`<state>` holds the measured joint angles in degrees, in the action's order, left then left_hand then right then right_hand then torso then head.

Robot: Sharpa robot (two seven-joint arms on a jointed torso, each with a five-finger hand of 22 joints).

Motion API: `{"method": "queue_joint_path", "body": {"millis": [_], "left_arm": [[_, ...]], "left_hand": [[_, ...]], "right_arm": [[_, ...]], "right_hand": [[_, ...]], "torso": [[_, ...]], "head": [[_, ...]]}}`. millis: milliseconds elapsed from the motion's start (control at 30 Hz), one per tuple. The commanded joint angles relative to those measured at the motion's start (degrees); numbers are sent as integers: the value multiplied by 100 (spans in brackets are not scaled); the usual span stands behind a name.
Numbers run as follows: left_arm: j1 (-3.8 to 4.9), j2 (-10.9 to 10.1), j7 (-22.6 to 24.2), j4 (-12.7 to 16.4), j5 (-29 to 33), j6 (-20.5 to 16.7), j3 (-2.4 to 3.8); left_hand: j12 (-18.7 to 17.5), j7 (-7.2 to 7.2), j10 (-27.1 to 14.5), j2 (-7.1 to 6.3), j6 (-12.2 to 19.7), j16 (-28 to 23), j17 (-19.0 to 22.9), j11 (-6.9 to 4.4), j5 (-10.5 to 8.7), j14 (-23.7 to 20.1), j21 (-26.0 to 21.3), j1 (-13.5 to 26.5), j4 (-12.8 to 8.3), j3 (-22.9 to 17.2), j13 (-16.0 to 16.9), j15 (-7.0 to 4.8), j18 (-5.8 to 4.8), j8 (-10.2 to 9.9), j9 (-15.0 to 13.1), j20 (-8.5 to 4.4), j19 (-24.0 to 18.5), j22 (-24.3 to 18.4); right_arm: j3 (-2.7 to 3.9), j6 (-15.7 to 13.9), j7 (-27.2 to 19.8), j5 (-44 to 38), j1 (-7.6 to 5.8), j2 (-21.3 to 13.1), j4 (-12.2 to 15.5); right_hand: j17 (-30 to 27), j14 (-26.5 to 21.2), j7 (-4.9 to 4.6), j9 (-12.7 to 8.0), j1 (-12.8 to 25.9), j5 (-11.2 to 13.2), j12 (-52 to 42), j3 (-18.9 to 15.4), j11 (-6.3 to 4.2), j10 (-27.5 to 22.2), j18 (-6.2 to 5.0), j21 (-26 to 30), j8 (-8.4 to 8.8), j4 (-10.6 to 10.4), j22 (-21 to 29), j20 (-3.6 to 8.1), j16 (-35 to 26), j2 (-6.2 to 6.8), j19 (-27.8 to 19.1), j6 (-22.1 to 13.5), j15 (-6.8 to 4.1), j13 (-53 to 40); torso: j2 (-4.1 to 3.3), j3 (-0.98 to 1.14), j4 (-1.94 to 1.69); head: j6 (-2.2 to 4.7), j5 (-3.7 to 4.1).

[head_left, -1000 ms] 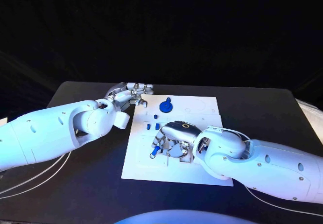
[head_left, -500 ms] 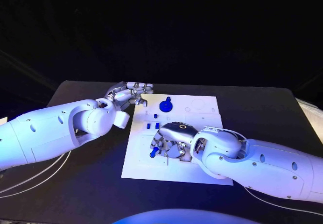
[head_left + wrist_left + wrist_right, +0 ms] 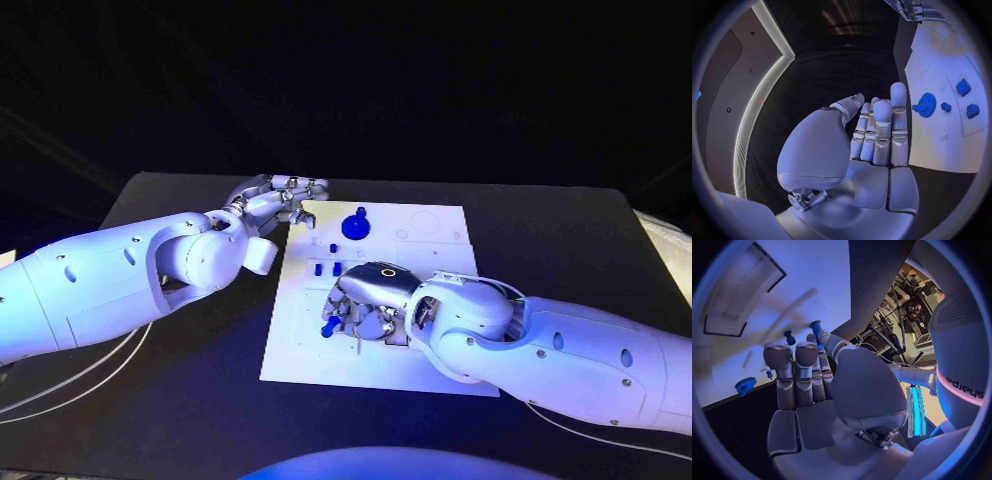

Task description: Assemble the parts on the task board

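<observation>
Mid-insertion: right robot hand (image 3: pixel 369 300) pinching a blue peg (image 3: pixel 333 324) low over the task board (image 3: pixel 433 370) centre. Left robot hand (image 3: pixel 278 203) empty, fingers straight, at 11 o'clock. Next, probably: align, press down.

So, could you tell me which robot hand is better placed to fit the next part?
The right robot hand: it is over the middle of the board and pinches a blue peg. The left robot hand sits off the board's far corner, holding nothing.
</observation>
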<state>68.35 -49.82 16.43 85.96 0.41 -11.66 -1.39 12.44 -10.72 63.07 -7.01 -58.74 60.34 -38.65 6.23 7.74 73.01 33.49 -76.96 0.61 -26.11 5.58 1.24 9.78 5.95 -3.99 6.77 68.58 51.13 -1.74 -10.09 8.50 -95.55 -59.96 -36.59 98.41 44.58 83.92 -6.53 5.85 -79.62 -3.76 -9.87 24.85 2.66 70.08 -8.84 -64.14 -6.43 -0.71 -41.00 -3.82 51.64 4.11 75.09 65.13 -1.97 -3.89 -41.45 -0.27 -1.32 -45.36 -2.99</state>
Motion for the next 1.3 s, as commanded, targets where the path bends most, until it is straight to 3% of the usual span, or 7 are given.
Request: {"method": "queue_joint_path", "body": {"millis": [33, 367, 633, 733, 933, 1100, 1300], "left_arm": [[1, 8, 18, 9, -21, 116, 3], [1, 9, 15, 10, -21, 119, 3], [1, 3, 5, 14, -21, 116, 3], [1, 2, 3, 15, -21, 118, 3], [1, -3, -6, 14, -21, 126, 3], [1, -12, -15, 10, -21, 129, 3], [1, -34, -16, 11, -21, 120, 3]], "left_hand": [[31, 9, -54, 39, 30, -15, 7, 5, 29, -46, -35, -41, -37, -11, 7, -2, 70, 22, 3, 15, 30, -8], [31, 9, -54, 39, 30, -15, 7, 5, 29, -46, -35, -41, -37, -11, 7, -2, 70, 22, 3, 15, 30, -8], [31, 9, -54, 39, 30, -15, 7, 5, 29, -46, -35, -41, -37, -11, 7, -2, 70, 22, 3, 15, 30, -8], [31, 9, -54, 39, 30, -15, 7, 5, 29, -46, -35, -41, -37, -11, 7, -2, 70, 22, 3, 15, 30, -8], [31, 9, -54, 39, 30, -15, 7, 5, 29, -46, -35, -41, -37, -11, 7, -2, 70, 22, 3, 15, 30, -8], [31, 9, -54, 39, 30, -15, 7, 5, 29, -46, -35, -41, -37, -11, 7, -2, 70, 22, 3, 15, 30, -8], [31, 9, -54, 39, 30, -15, 7, 5, 29, -46, -35, -41, -37, -11, 7, -2, 70, 22, 3, 15, 30, -8]], "right_arm": [[-9, 177, 216, -432, 10, 38, -3], [-39, 234, 281, -672, 22, 171, -9], [-55, 164, 239, -606, 25, 202, -23], [-57, 63, 227, -594, 25, 201, -21], [-59, -483, 155, -551, 48, 107, 74], [-39, -954, 34, -381, 63, -181, 302], [23, -1175, 57, 358, -81, -990, 824]], "right_hand": [[-3, 48, -32, 12, 35, -37, 26, 25, 28, 4, 52, -13, -9, 7, -4, -3, 17, -34, -15, 42, 3, 0], [-21, 30, -98, -20, 144, -64, 145, 26, 84, -108, 53, -9, 97, 5, 11, -30, 13, 60, -43, -112, 45, 14], [-128, -24, -245, -182, 521, -303, 413, -282, 261, -682, 13, 123, 296, -84, 248, -142, -51, 466, -177, -797, 183, 19], [-158, -40, -259, -211, 551, -291, 409, -503, 269, -901, -14, 201, 297, -86, 374, -164, -62, 501, -236, -1072, 191, 11], [-342, -163, -248, -196, 457, -357, 387, -1042, 351, -1631, -68, 461, 276, -89, 766, -215, -212, 456, -404, -1390, 260, 2], [-403, -209, -252, -183, 284, -422, 142, -1409, 368, -1836, -78, 502, 263, -133, 822, -245, -232, 380, -427, -1403, 277, -40], [-368, -140, -293, -136, 148, -522, -428, -1510, 298, -1274, -46, 376, 162, -140, 615, -219, -160, 193, -320, -1085, 221, -147]], "torso": [[1, 1, -3], [0, -1, -2], [0, -2, 0], [3, 0, 2], [2, 4, -3], [4, 4, -1], [16, 2, 27]], "head": [[-1, 9], [2, 17], [0, 13], [0, 12], [4, 21], [17, 25], [74, 83]]}}
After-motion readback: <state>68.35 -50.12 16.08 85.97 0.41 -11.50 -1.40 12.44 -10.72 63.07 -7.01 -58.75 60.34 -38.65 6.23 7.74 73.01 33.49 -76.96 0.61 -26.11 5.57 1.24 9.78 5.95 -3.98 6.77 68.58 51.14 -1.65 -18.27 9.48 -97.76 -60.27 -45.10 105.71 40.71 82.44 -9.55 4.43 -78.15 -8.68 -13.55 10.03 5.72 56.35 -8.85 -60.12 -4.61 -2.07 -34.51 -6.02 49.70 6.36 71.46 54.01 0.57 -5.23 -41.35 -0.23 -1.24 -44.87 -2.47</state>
